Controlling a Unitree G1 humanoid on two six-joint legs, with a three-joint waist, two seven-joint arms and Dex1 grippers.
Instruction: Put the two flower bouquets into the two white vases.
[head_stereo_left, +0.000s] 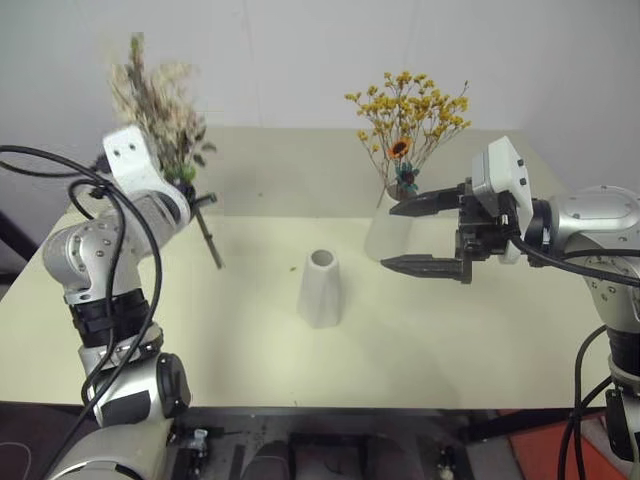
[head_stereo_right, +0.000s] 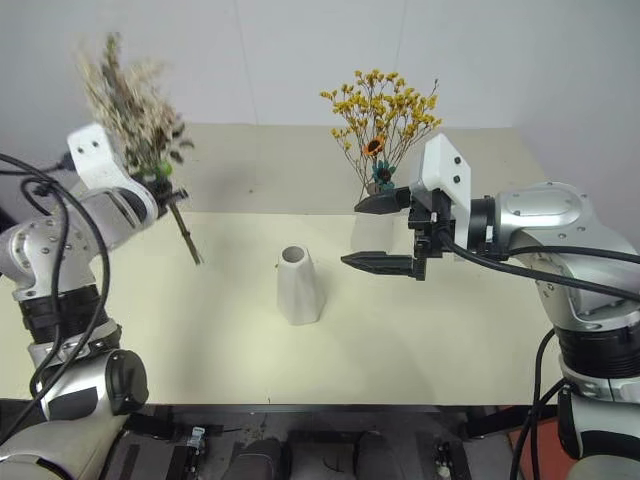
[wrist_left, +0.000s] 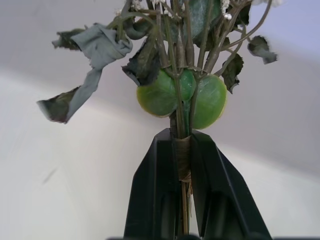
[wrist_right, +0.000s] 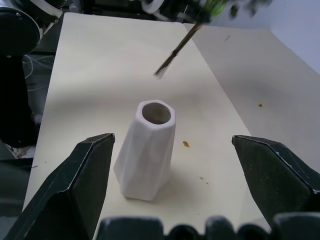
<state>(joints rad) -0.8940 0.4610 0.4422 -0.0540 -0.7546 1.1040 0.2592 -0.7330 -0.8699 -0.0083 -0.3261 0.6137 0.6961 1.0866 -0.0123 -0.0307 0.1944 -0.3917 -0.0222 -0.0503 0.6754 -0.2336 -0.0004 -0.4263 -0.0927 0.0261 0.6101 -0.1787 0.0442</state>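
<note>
Pale table (head_stereo_left: 250, 350) against white wall; left gripper (wrist_left: 184, 150) clamps bouquet (head_stereo_left: 160, 105) stems, right gripper (head_stereo_left: 428, 235) gapes empty.

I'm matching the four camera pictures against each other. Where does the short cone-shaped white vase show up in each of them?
Left eye view: the short vase stands at the table's middle, below and left of the open right tool.
Right eye view: centre, slightly left.
Left wrist view: not in it.
Right wrist view: centre, framed by the tool's black fingers.
Shared landmark: the held bouquet's stem end, hanging near the vase.
</note>
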